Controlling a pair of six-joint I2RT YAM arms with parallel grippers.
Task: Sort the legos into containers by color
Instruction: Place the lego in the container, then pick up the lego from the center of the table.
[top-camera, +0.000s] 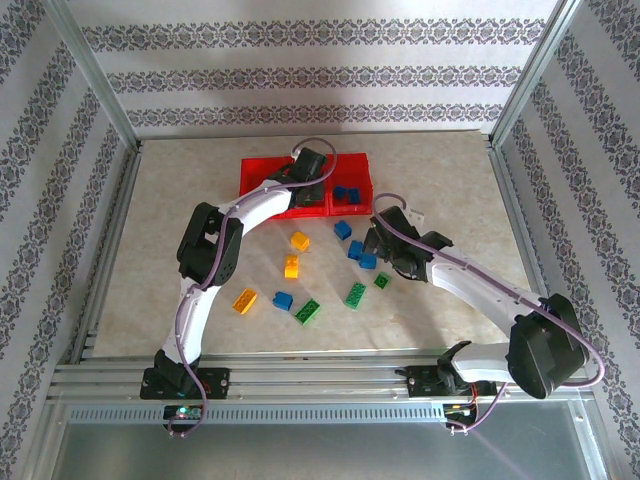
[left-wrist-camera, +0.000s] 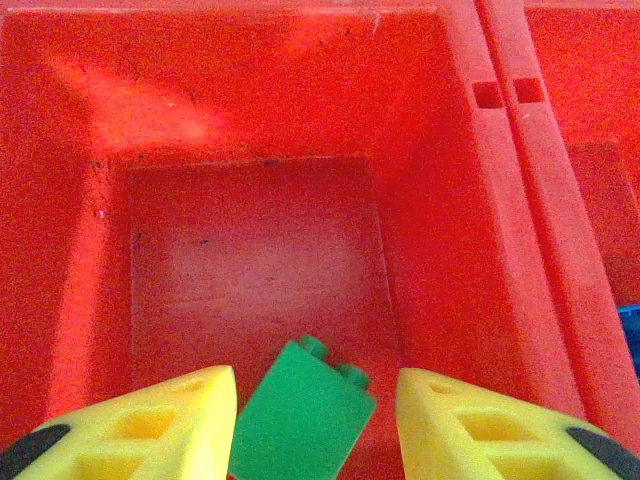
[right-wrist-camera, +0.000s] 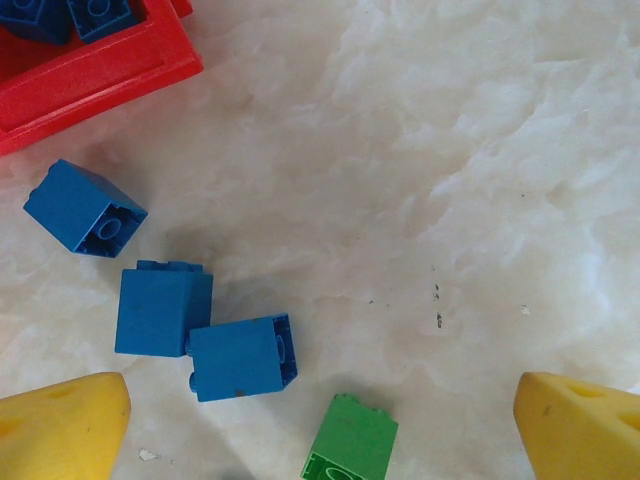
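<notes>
One green brick (left-wrist-camera: 300, 420) lies directly between the fingers of the left claw (left-wrist-camera: 316, 405), low inside a red bin (left-wrist-camera: 430, 200). The claw stands partly released. A gap shows between the brick and the finger on the claw's right, so nothing is pinched. The brick appears to be dropping or resting on the bin floor just below the tips.

The step in hand looks like the drop itself. To do it well, the claw should spread a little wider while staying centred over the floor. It should then rise straight up, so neither finger drags the brick or clips the bin wall to its right.

Beyond that wall sits the neighbouring bin (top-camera: 352, 190), which holds blue pieces.

The right claw (right-wrist-camera: 320, 440) hangs released and wide over the table (right-wrist-camera: 450, 150). Three blue bricks (right-wrist-camera: 162, 308) lie ahead of its left finger. Two of them touch, and the third lies a little farther forward, near the bin's corner. A second green brick (right-wrist-camera: 350, 445) lies almost midway between its tips. If blue is wanted next, the claw needs to shift left first.
</notes>
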